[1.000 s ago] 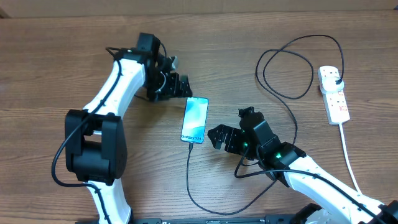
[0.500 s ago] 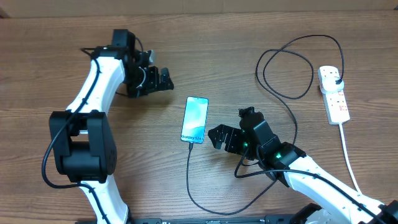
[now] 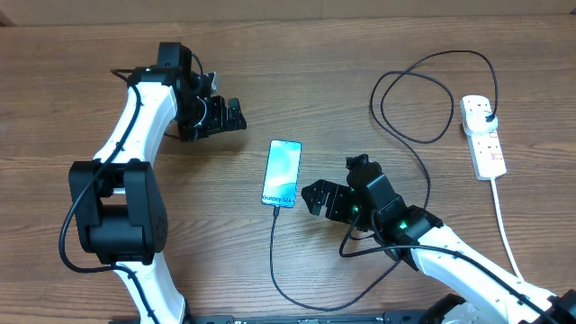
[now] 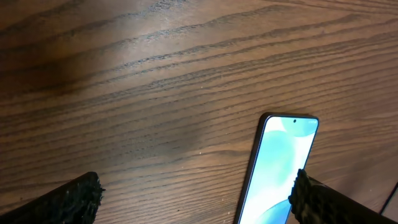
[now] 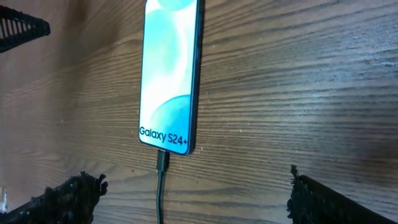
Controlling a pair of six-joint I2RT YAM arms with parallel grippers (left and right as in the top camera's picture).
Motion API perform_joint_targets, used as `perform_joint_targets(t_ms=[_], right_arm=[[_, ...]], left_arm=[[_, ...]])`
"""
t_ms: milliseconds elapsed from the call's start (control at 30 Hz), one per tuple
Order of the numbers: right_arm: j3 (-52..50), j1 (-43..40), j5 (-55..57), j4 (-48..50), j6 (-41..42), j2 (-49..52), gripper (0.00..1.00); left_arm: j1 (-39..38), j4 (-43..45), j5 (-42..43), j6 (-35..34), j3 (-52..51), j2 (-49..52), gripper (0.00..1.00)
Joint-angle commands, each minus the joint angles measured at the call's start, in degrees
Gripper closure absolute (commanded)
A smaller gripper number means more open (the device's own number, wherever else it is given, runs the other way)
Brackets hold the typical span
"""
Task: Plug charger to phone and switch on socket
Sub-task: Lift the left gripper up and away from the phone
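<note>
Since a second ago my left end effector (image 3: 236, 117) has pulled away to the left from the top end of the phone, while my right arm has not shifted

Nearest to me, the long thin black charger cable (image 3: 274, 261) curves in a loop across the brown wood-grain counter (image 3: 81, 54), then runs straight up to the slim rectangular smartphone with the glowing cyan-blue screen (image 3: 282, 173). From my right wrist, the cable's small connector sits in the port at the end of the phone (image 5: 171, 74) that bears the dark "Galaxy S24+" text. My right end effector (image 3: 309, 200) hangs just to the right of that end, fingers spread wide and holding nothing, clear of phone and cable

The phone lies flat near the middle of the counter. My left end effector, beyond its top end and well apart, is also spread wide and empty; its wrist view catches the phone's top corner (image 4: 277, 168)

Farther off to the right, the cable makes a big loop and ends in a white charger seated in the far outlet of the white oblong power strip (image 3: 484, 135), whose thick white cord (image 3: 504, 225) trails back toward me. I cannot tell how its red-marked switches stand
</note>
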Motion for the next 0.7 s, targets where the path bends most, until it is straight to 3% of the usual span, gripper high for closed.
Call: perform_joint_targets(t_ms=[0, 667], right_arm=[[0.76, -0.2, 0.96, 0.39, -0.02, -0.87, 0.0], [0.76, -0.2, 0.94, -0.22, -0.04, -0.87, 0.0]], left_arm=[[-0.11, 0.04, -0.35, 0.48, 0.94, 0.66, 0.0], [-0.11, 0.07, -0.35, 0.48, 0.94, 0.66, 0.01]])
